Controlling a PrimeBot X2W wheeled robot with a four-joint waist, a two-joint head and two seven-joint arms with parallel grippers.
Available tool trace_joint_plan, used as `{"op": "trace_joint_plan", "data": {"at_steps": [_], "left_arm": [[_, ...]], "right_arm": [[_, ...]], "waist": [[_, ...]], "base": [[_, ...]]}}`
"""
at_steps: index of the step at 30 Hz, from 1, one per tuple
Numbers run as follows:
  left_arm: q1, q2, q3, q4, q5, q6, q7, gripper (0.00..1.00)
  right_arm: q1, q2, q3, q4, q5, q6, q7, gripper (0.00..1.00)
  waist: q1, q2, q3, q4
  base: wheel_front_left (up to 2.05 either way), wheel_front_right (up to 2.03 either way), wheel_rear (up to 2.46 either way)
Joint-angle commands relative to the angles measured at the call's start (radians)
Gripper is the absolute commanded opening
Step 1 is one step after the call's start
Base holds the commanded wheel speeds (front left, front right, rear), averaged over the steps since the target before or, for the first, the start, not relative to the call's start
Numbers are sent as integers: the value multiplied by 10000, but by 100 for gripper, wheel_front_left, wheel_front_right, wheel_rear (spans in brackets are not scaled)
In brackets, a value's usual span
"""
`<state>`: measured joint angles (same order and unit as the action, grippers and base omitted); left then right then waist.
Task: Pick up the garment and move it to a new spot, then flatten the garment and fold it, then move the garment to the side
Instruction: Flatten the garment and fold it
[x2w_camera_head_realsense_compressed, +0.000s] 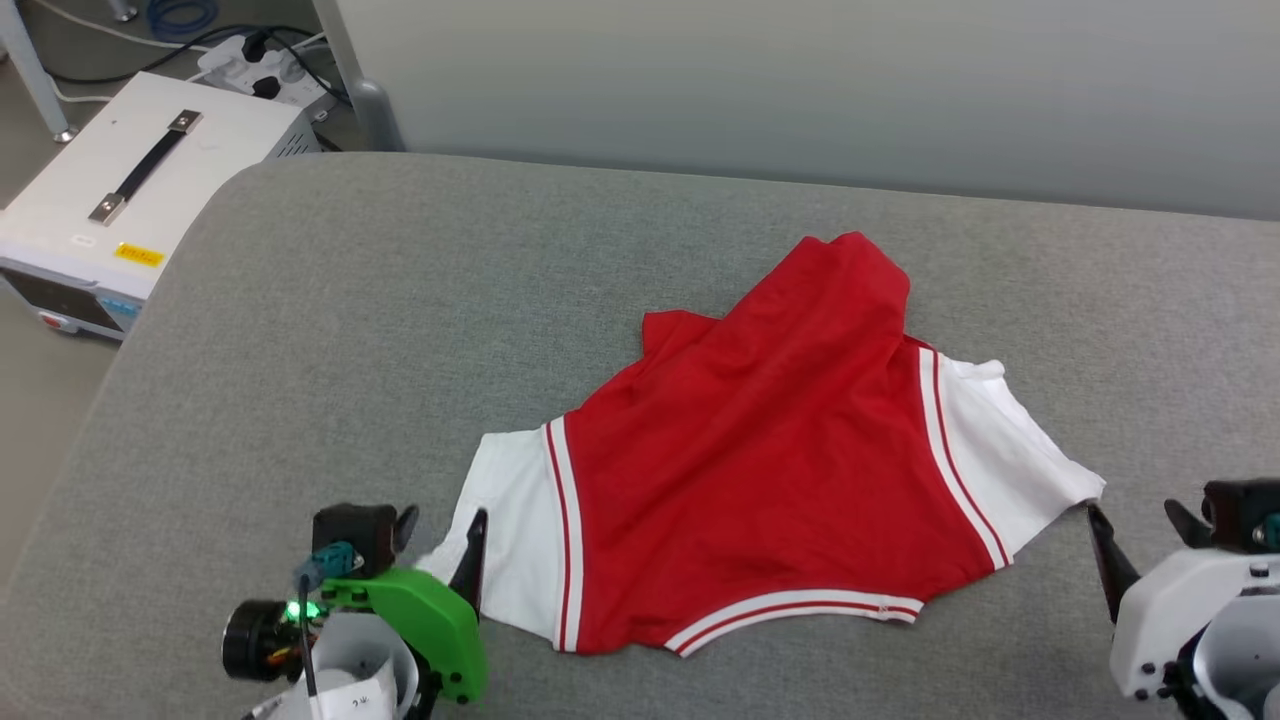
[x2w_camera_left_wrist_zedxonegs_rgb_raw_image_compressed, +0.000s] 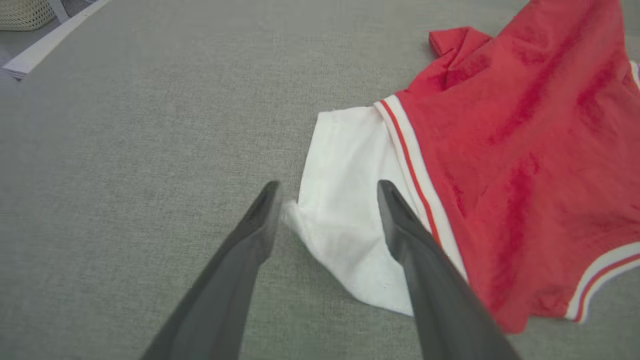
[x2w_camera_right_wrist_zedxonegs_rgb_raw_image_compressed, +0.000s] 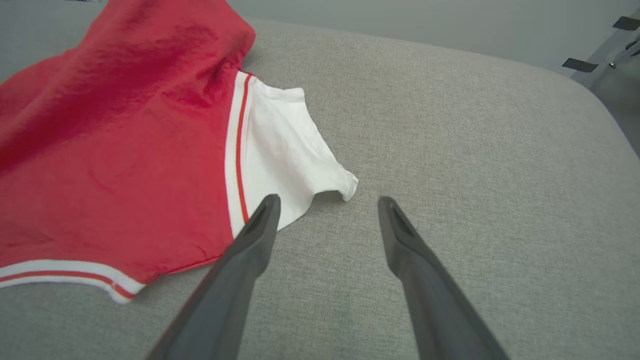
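The garment (x2w_camera_head_realsense_compressed: 760, 470) is red across its body, with a plain white panel at each end and thin red-and-white striped trim along seams and hem. One white panel lies between the dark grey left fingers (x2w_camera_left_wrist_zedxonegs_rgb_raw_image_compressed: 250, 240); the other is just beside the dark grey right fingers (x2w_camera_right_wrist_zedxonegs_rgb_raw_image_compressed: 250, 245). The bench (x2w_camera_head_realsense_compressed: 400, 330) is a mottled grey weave. Behind the left fingers is a bright green cover (x2w_camera_head_realsense_compressed: 440, 620); behind the right fingers, a white housing (x2w_camera_head_realsense_compressed: 1170, 600). Well beyond the left fingers, a white box (x2w_camera_head_realsense_compressed: 120, 190) carries a black strap and a yellow label.
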<state>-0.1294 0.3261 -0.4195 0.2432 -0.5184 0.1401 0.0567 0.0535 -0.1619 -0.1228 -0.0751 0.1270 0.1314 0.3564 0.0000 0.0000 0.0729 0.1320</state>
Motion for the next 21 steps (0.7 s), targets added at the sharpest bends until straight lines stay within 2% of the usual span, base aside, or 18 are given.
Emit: {"op": "trace_joint_plan", "data": {"at_steps": [1, 4, 10, 16, 21], "left_arm": [[-314, 82, 32, -107, 232, -106, -446, 100], [-561, 165, 45, -292, 507, -240, -1238, 100], [-903, 249, 118, -516, 880, -338, -2457, 100], [-1064, 198, 92, -522, 945, -432, -2770, 100], [-1149, 131, 93, -402, 922, -454, -2878, 100]], "right_arm": [[-396, -164, -55, -63, 17, -7, 441, 100], [-968, -461, -204, 65, 191, -7, 1449, 100], [-2218, -1100, -439, 1073, 272, -7, 3594, 100], [-3059, -1392, -663, 2287, 42, -7, 4512, 100], [-3052, -1299, -548, 2923, -45, -7, 4840, 100]], "waist": [[0, 0, 259, 291], [0, 0, 499, 544], [0, 0, 973, 1077], [0, 0, 1378, 1562], [0, 0, 1523, 1797]], "base": [[0, 0, 0], [0, 0, 0], [0, 0, 0], [0, 0, 0], [0, 0, 0]]}}
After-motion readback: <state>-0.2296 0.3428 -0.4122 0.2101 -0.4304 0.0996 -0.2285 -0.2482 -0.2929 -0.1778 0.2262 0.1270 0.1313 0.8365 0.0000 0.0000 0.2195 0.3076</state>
